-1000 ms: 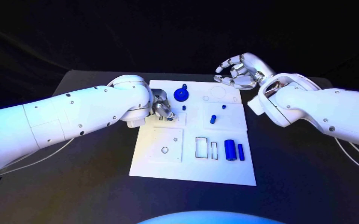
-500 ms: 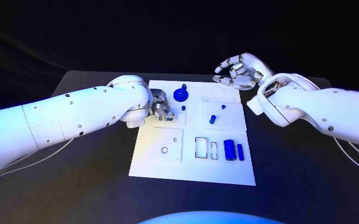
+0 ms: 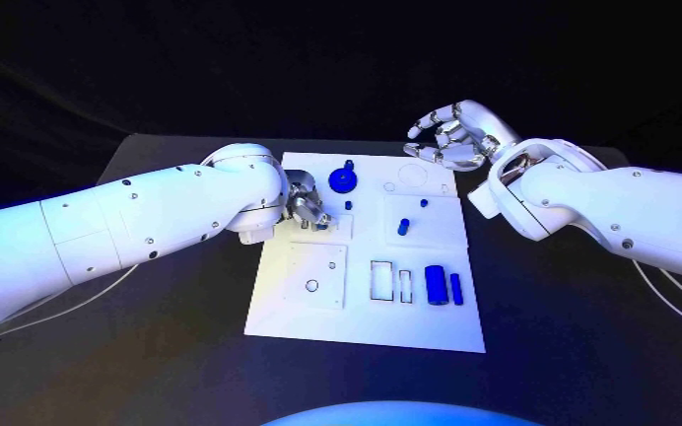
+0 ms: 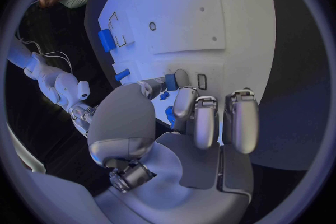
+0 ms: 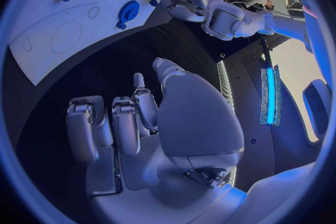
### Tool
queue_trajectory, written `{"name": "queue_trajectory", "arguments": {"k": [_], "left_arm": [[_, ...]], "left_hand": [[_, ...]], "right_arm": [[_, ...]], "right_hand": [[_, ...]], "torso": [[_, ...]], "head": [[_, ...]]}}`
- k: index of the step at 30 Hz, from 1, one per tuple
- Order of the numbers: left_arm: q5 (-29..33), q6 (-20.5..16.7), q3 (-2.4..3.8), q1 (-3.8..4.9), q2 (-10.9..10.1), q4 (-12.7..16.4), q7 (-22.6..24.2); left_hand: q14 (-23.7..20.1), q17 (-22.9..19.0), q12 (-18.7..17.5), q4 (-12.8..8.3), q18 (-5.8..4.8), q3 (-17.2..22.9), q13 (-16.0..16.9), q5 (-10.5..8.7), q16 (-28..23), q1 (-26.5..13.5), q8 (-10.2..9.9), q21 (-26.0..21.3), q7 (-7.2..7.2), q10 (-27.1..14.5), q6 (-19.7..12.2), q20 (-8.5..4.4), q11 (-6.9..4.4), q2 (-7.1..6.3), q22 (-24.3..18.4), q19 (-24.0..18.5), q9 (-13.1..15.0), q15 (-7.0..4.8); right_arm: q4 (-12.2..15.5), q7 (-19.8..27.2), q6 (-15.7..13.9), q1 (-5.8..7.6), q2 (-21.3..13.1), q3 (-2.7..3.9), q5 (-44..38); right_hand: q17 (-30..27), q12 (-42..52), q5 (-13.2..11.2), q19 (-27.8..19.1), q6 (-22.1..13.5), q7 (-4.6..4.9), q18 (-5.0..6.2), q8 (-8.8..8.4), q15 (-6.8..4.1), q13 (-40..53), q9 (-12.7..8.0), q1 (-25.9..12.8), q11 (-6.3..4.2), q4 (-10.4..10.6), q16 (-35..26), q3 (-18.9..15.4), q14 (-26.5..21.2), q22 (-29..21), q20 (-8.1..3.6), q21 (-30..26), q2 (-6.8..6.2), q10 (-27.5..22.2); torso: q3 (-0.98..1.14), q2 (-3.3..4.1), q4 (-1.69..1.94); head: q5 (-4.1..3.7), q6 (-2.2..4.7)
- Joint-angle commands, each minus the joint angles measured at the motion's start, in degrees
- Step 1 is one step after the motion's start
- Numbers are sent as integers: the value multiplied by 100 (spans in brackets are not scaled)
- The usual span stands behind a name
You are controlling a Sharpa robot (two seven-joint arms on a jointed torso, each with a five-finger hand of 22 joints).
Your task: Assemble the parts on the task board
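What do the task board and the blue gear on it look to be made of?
Task board: likely rigid plastic, matte white; flat, with crisp cut-out recesses and no glare. Blue gear: probably moulded or printed plastic, uniform saturated blue with a slight sheen. Neither can be confirmed by look alone.

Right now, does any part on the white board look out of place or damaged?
Nothing stands out. The blue pieces lie or stand neatly on the white board, none tipped off it or visibly broken. The left hand is at the board; the right hand hovers apart.

A black table point(image 3: 170, 278) stands against a dark backdrop, under bluish light.
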Motion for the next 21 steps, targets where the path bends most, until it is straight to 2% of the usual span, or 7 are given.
{"name": "queue_trajectory", "arguments": {"k": [1, 21], "left_arm": [[118, 169, -22, -34, 17, 18, -14], [125, 66, -22, -34, 4, 20, -13]], "left_hand": [[595, 1510, 23, 12, -97, -29, 5, 6, 20, -66, 5, 34, -10, 43, 29, -23, -5, -4, 592, 112, -6, -24], [595, 1510, 28, 0, -98, -139, 11, 15, 20, -15, 11, 35, -21, 47, 32, -24, -13, 22, 599, 116, -24, -28]], "right_arm": [[7, 39, 47, -3, 3, 0, -55], [8, 31, 52, -3, -10, 0, -55]], "right_hand": [[1343, -27, -1, 390, 23, -2, 4, 29, -30, 233, -8, -48, -7, 4, -23, 21, 550, 1288, -34, -24, 4, -39], [1341, -30, -17, 388, 22, -3, 5, 32, -30, 229, -10, -71, -8, 3, -25, 23, 549, 1286, -35, -27, -1, -41]], "torso": [[-1, -1, -3], [3, 0, -1]], "head": [[-3, 2], [-9, 7]]}}
